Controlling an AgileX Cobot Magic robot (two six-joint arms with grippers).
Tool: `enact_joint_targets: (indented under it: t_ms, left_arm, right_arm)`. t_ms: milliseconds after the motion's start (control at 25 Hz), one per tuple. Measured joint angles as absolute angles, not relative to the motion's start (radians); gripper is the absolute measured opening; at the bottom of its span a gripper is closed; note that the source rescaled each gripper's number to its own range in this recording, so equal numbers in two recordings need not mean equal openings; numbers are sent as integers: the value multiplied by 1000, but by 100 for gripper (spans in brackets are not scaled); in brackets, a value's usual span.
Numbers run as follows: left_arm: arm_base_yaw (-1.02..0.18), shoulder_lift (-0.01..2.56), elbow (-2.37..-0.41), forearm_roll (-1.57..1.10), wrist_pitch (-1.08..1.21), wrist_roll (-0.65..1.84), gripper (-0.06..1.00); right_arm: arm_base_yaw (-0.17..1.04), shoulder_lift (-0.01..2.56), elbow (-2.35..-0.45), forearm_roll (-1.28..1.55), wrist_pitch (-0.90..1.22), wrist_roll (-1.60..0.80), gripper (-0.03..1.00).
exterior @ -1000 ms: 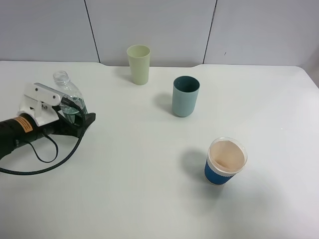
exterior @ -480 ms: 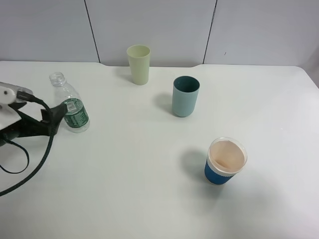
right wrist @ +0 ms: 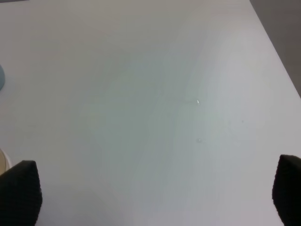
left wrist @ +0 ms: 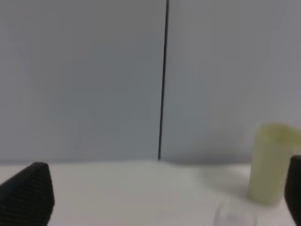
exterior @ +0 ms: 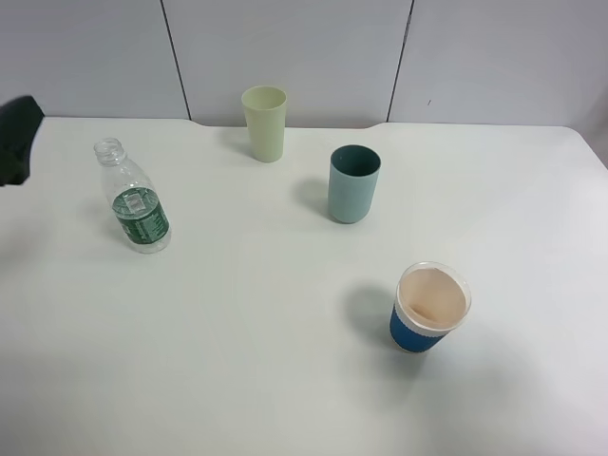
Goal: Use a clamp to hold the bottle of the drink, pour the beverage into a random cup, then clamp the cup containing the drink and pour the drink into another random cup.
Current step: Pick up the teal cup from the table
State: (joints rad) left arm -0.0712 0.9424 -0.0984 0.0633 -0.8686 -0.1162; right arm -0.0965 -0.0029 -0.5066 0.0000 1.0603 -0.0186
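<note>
A clear uncapped bottle with a green label stands alone on the white table at the left. A pale yellow-green cup stands at the back; it also shows in the left wrist view. A teal cup stands in the middle and a blue paper cup nearer the front right. A dark part of my left gripper shows at the far left edge, away from the bottle. In the left wrist view my left gripper is open and empty. My right gripper is open and empty over bare table.
A grey panelled wall runs behind the table. The table's right edge shows in the right wrist view. The bottle's blurred mouth lies low in the left wrist view.
My left gripper has let go of the bottle and drawn back to the left and up. The bottle now stands free. The cups have not moved.
</note>
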Motion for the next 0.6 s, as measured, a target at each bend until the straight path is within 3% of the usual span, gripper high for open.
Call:
enact_joint_targets:
  t_ms: [240, 600]
  left_arm:
    - [-71, 725, -210, 75, -592, -121, 100]
    - [-71, 472, -471, 121, 132, -121, 100]
  right_arm:
    - [-96, -3, -507, 0, 1060, -19, 100]
    - [-96, -3, -507, 0, 1060, -19, 100]
